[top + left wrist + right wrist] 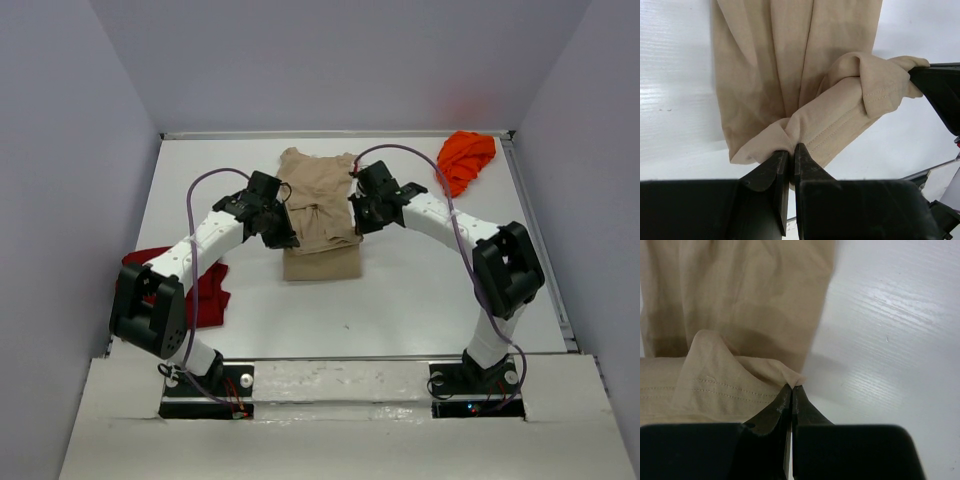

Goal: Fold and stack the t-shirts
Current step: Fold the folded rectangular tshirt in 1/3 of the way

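The tan t-shirt [318, 235] lies at the table's middle, folded into a narrow strip. My left gripper [285, 232] is shut on its hem at the left side, and my right gripper [358, 222] is shut on the hem at the right. Both hold the hem lifted above the shirt's body. In the left wrist view the tan cloth [805, 95] bunches at my shut jaws. In the right wrist view the tan cloth [735, 315] has its corner pinched between my jaws. The dark red t-shirt [208, 290] lies crumpled at the left, partly behind my left arm. The orange t-shirt [466, 158] is bunched at the far right corner.
The white table [420, 290] has grey walls at the left, back and right. A raised rim [545, 250] runs along its right edge. My right arm's cable [410, 152] arcs over the back right of the table.
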`<state>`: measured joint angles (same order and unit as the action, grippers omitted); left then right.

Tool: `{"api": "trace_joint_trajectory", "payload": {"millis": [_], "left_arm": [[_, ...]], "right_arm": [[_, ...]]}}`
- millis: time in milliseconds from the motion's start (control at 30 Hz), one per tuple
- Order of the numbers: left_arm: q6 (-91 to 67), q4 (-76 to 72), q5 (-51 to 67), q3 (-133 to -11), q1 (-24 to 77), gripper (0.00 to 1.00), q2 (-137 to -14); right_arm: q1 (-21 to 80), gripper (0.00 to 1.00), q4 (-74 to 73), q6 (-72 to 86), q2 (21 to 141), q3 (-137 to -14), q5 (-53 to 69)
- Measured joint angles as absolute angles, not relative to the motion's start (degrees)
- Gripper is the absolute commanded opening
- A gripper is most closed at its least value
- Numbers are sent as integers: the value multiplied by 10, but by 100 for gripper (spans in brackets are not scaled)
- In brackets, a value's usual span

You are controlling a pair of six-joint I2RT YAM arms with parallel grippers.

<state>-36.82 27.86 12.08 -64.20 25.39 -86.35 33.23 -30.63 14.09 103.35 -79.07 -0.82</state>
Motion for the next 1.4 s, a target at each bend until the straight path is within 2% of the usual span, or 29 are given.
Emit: {"api": "trace_joint_trajectory", "payload": {"millis": [300, 367, 633, 900, 1100, 1133, 1167, 1200, 1233, 1267, 1400], "left_arm": [[-369, 271, 127, -642, 242, 15, -864], [-369, 266, 131, -642, 235, 13, -868], [-370, 247, 146, -665, 220, 13, -946], [-370, 238, 155, -684, 209, 20, -991], [-368, 234, 159, -705, 197, 34, -1007], [-369, 233, 159, -707, 196, 39, -1007], [-368, 232, 159, -708, 192, 55, -1008], [-368, 230, 159, -709, 190, 60, -1008], [-367, 229, 160, -709, 188, 70, -1008], [-365, 228, 161, -709, 185, 73, -1009], [-362, 225, 161, -710, 174, 78, -1020]], "right_arm": [[326, 0, -324, 117, 1061, -841, 23], [324, 0, -332, 114, 1067, -856, 27], [319, 0, -353, 103, 1093, -906, 40], [310, 0, -358, 98, 1137, -914, 58], [304, 0, -365, 94, 1190, -938, 68], [303, 0, -365, 93, 1198, -942, 70], [303, 0, -368, 92, 1207, -948, 72], [303, 0, -370, 91, 1212, -953, 74], [302, 0, -372, 89, 1216, -957, 77], [300, 0, -374, 87, 1220, -964, 80], [299, 25, -379, 79, 1231, -991, 89]]}}
